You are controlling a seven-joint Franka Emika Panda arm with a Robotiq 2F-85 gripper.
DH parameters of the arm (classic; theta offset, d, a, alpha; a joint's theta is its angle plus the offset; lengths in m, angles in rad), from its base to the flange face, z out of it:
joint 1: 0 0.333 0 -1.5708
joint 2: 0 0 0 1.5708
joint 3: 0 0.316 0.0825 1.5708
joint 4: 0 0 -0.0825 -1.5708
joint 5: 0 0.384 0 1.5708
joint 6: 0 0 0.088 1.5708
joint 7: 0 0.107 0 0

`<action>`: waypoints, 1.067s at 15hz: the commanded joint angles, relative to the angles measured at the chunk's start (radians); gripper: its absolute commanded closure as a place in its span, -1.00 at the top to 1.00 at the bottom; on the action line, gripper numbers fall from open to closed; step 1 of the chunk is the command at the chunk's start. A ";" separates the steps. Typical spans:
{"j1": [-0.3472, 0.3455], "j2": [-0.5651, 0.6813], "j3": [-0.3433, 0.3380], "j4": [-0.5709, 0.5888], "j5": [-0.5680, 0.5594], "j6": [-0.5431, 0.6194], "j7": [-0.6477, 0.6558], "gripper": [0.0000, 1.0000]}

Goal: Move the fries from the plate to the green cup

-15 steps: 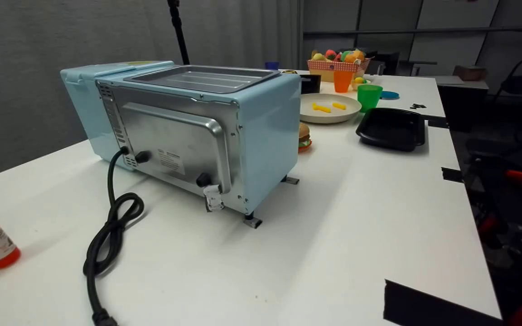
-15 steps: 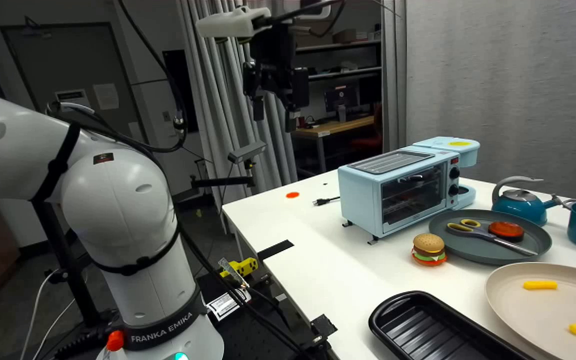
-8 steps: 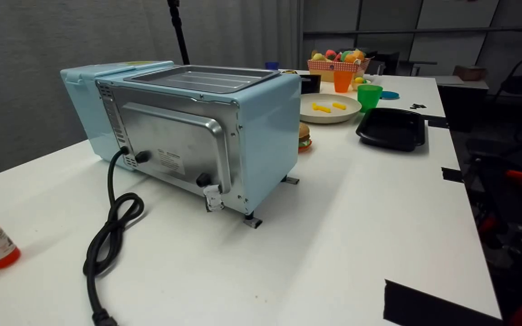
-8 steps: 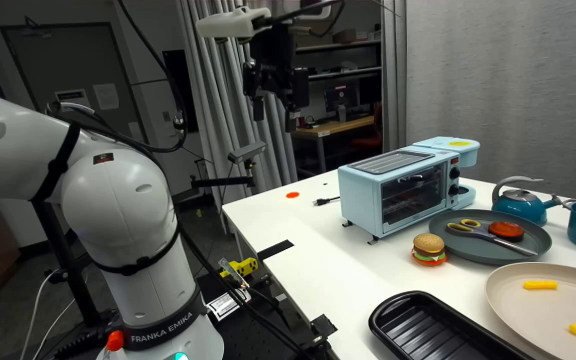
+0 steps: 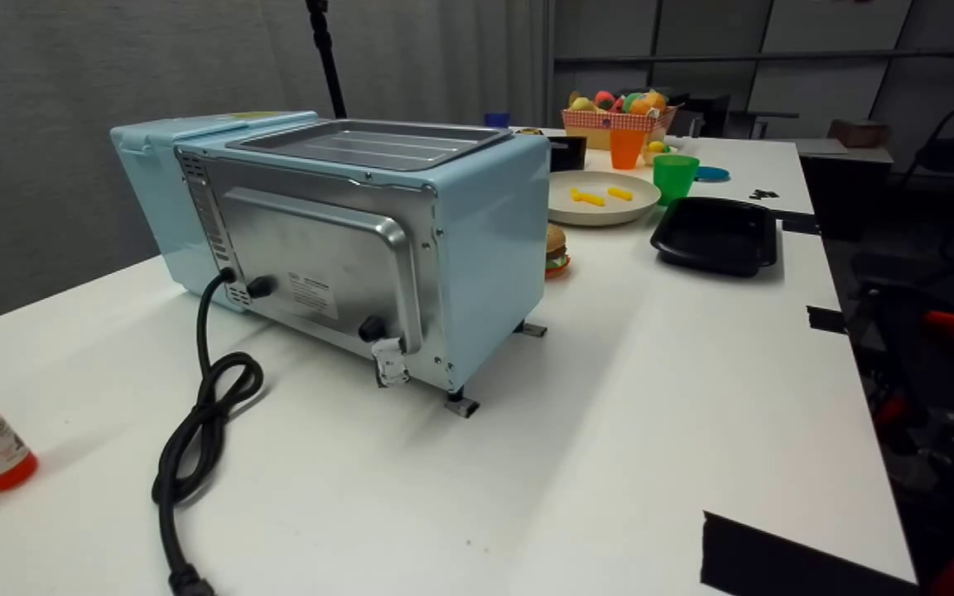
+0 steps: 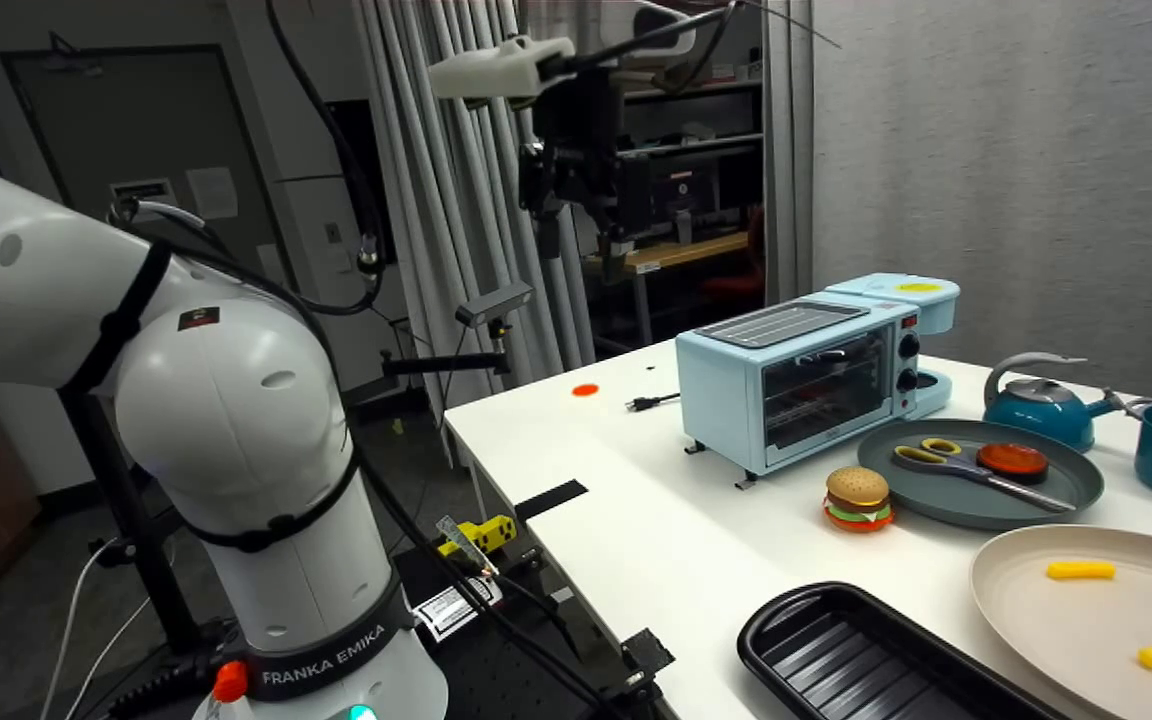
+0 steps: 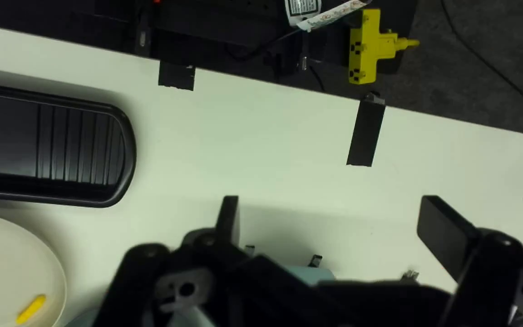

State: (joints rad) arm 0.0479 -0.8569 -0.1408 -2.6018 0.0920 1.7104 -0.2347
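Hanging well above the counter (image 7: 288,150), the jaws stand wide apart across the 6 o'clock side of the wrist view. Yellow fries (image 7: 31,309) lie on the pale round plate (image 7: 16,254), toward 8 o'clock there. In an exterior view the green cup (image 5: 676,179) stands upright at the plate's 2 to 3 o'clock (whether they touch, I cannot tell), and the black tray (image 5: 717,232) sits toward its 4 o'clock. The hamburger (image 6: 857,498) rests near the toaster oven (image 6: 806,375), at its 5 to 6 o'clock in an exterior view.
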 commanded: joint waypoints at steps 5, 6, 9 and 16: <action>-0.119 0.184 -0.067 0.064 -0.120 0.201 -0.010 1.00; -0.135 0.218 -0.080 0.081 -0.132 0.232 -0.008 1.00; -0.172 0.321 -0.112 0.138 -0.150 0.322 -0.004 1.00; -0.191 0.331 -0.102 0.124 -0.132 0.347 -0.004 1.00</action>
State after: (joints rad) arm -0.1330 -0.5277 -0.2513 -2.4794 -0.0450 2.0600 -0.2344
